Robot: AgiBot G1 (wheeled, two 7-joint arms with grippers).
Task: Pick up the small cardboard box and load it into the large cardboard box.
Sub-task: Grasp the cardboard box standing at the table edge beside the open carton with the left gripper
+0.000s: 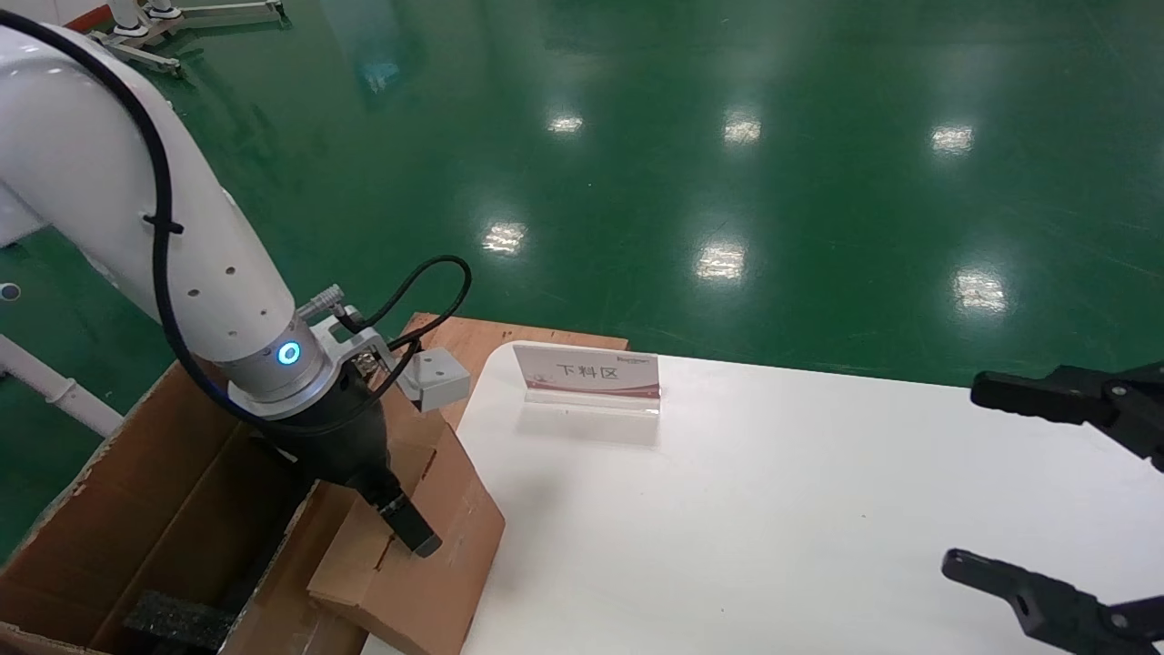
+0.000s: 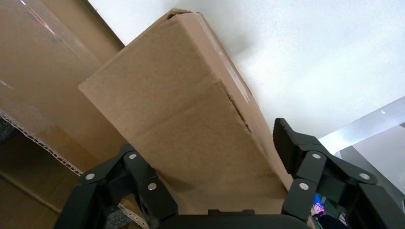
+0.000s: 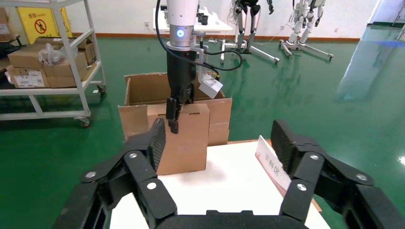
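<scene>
Head view first: my left gripper (image 1: 400, 514) straddles the top edge of the small cardboard box (image 1: 409, 555), which stands tilted at the white table (image 1: 773, 509) corner, against the wall of the large cardboard box (image 1: 136, 509). A sign (image 1: 589, 371) stands farther back on the table. My right gripper (image 1: 1055, 491) hangs spread wide over the table's right side, well apart from both boxes.

Left wrist view: the small box (image 2: 191, 124) sits between my fingers (image 2: 291, 148), which do not yet press its faces.

Right wrist view: my right fingers (image 3: 291, 143) are splayed open, holding nothing; beyond them the left gripper (image 3: 173, 117) stands open at the small box (image 3: 184, 138) in front of the large box (image 3: 143, 90).
</scene>
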